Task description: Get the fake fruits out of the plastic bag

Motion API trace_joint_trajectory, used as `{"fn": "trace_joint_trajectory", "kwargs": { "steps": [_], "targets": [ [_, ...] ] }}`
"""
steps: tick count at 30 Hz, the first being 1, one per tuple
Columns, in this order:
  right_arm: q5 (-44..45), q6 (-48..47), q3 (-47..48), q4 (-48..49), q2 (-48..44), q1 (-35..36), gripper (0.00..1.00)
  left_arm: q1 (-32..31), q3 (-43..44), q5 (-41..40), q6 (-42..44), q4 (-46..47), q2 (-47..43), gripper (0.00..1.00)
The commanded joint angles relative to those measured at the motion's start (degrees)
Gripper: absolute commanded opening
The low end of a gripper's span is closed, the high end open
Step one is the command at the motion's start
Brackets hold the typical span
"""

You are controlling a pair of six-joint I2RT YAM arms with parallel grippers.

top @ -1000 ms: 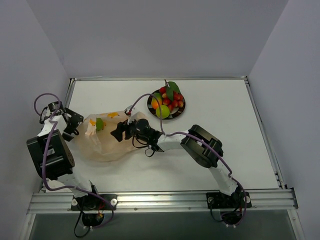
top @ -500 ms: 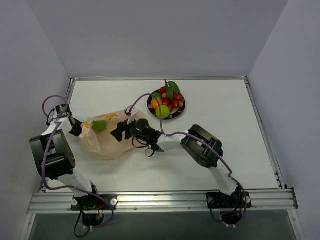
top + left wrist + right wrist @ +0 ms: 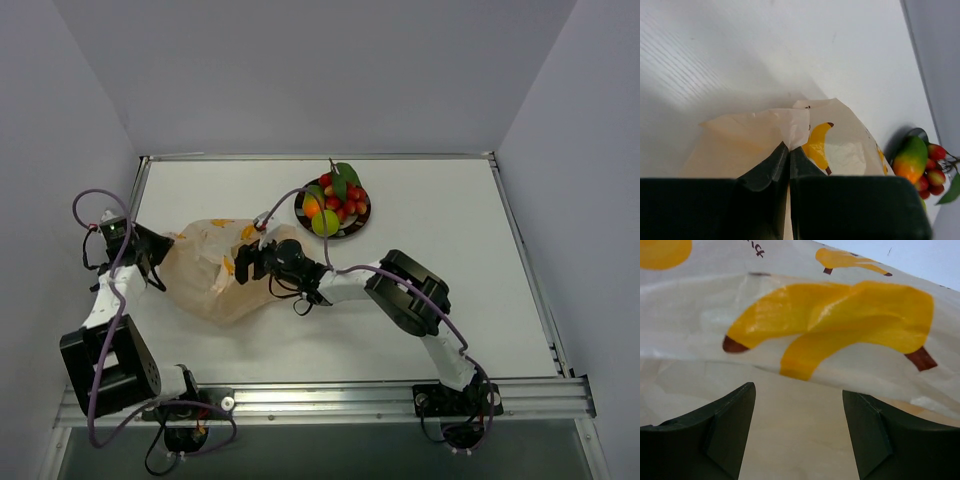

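— Left gripper (image 3: 789, 150)?
— Pinched shut on the bag (image 3: 205, 280) edge.
— Right gripper (image 3: 797, 390)?
— Jaws apart, bag right before them.
— Fruits (image 3: 335, 203)?
— Most on the plate (image 3: 352, 232), a green one still in the bag, apart from both jaws.

Top cam: high, from near side, looking down; wrist cams close on bag (image 3: 200, 285) (shared w/ top).

A robotics lab booth: plain grey walls (image 3: 300, 70) around a white table (image 3: 450, 300), aluminium mounting rail (image 3: 320, 401).
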Motion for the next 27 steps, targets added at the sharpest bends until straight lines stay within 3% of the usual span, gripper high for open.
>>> {"fn": "trace_joint_trajectory", "kwargs": {
  "steps": [1,5,9,13,20,23,27],
  "targets": [
    [2.04,-0.81,-1.98,7.15,-6.05,-0.18,0.66,0.1,-3.55,7.4,-1.56,10.15,-7.53,0.03],
    [4.06,-0.82,-1.28,5.66,-5.01,-0.18,0.68,0.97,-6.99,6.44,-2.0,8.67,-8.97,0.02],
    [6.52,-0.28,-0.84,4.43,-4.21,-0.27,0.9,1.07,-7.26,8.11,-3.75,12.26,-7.38,0.03],
    [11.26,-0.9,-0.76,2.85,-4.12,-0.27,1.0,0.45,-4.1,7.15,-3.5,11.4,-6.95,0.02],
    [13.66,-2.39,2.57,-3.55,-1.23,-0.27,1.0,0.36,-0.49,5.57,-2.35,7.27,-2.2,0.02],
    [6.99,-5.46,8.62,-10.22,2.54,0.17,1.0,0.36,-0.05,5.56,-3.31,7.08,-1.49,0.02],
    [3.11,-7.75,10.75,-10.34,4.31,1.31,1.0,-0.34,-0.84,6.18,-3.58,6.91,-2.63,0.02]
  ]
}}
